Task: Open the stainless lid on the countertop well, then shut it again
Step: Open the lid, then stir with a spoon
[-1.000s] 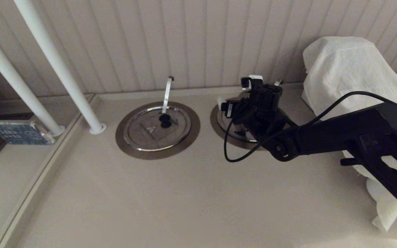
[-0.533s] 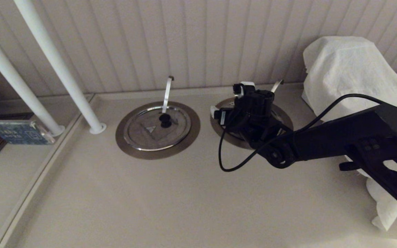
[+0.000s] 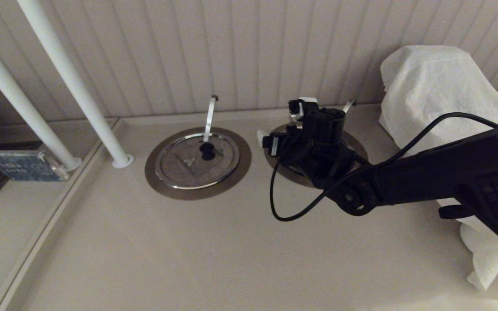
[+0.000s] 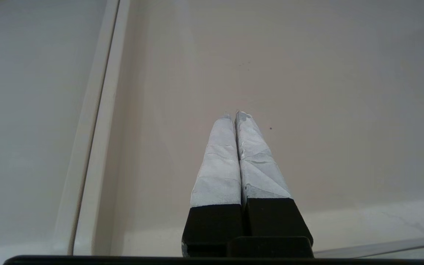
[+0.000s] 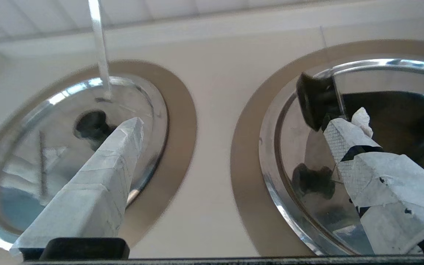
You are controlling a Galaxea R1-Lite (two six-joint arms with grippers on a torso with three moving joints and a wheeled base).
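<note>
The stainless lid (image 5: 300,147) lies inside the brushed-bronze ring (image 5: 248,154) of the countertop well. In the head view my right arm covers most of it, and only the ring's edge (image 3: 357,149) and the slanted steel strip (image 3: 347,106) show. My right gripper (image 3: 282,120) hovers low over the lid's left side, open wide with nothing between its fingers. In the right wrist view the gripper (image 5: 248,117) straddles the bare counter between the two lids. One fingertip (image 5: 344,136) is right beside the black knob (image 5: 313,97). My left gripper (image 4: 233,114) is parked over bare counter, shut and empty.
The twin lid (image 3: 195,162) with its near-vertical strip (image 3: 209,116) sits to the left. A white cloth-covered bulk (image 3: 439,95) stands at the right. Two white posts (image 3: 71,82) and a ledge with a blue item (image 3: 24,166) are at the left. The panelled wall runs close behind.
My right arm has swung to the left, carrying the open gripper from over the lid's middle toward its left edge. The lids have not moved.
</note>
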